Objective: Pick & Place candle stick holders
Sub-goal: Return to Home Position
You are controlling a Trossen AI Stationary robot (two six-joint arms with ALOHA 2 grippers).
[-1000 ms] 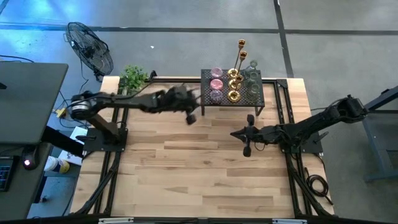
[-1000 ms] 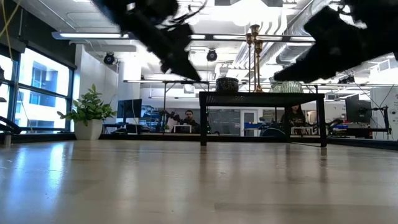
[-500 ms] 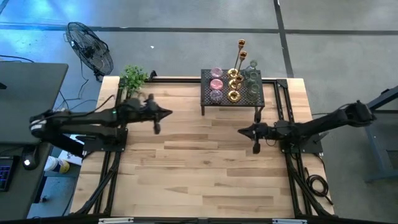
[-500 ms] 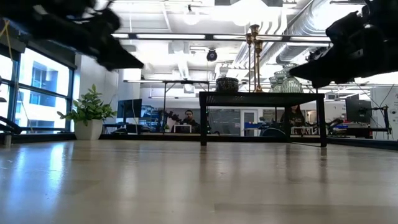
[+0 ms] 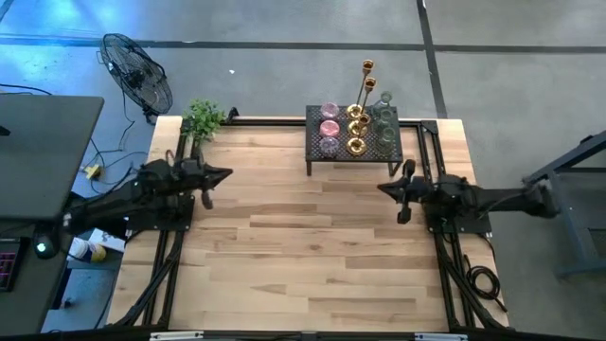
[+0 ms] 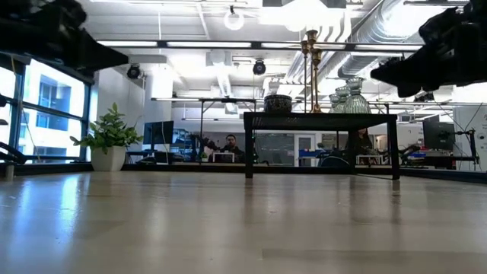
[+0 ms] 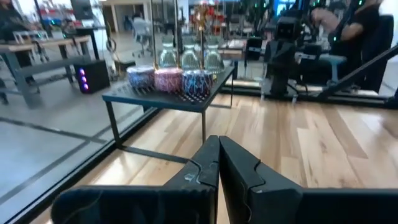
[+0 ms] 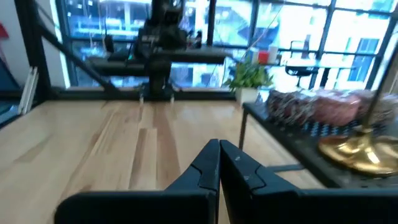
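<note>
The candle stick holders stand on a black mesh rack (image 5: 317, 152) at the table's far middle: two tall brass sticks (image 5: 365, 80), short gold ones (image 5: 355, 145), pink glass cups (image 5: 329, 127) and grey-green glass cups (image 5: 385, 121). They also show in the left wrist view (image 7: 168, 78). My left gripper (image 5: 220, 175) is shut and empty at the table's left side. My right gripper (image 5: 388, 188) is shut and empty at the right side, near the rack's right leg. Both hang above the table.
A small green potted plant (image 5: 202, 118) stands at the far left corner. A fan (image 5: 138, 74) stands off the table beyond it. People sit in the room behind the table (image 6: 230, 146). Bare wood lies between the two arms.
My left gripper has drawn back from the rack's left side toward the table's left edge. My right gripper has drawn back toward the table's right edge. The holders and rack have stayed where they were.
</note>
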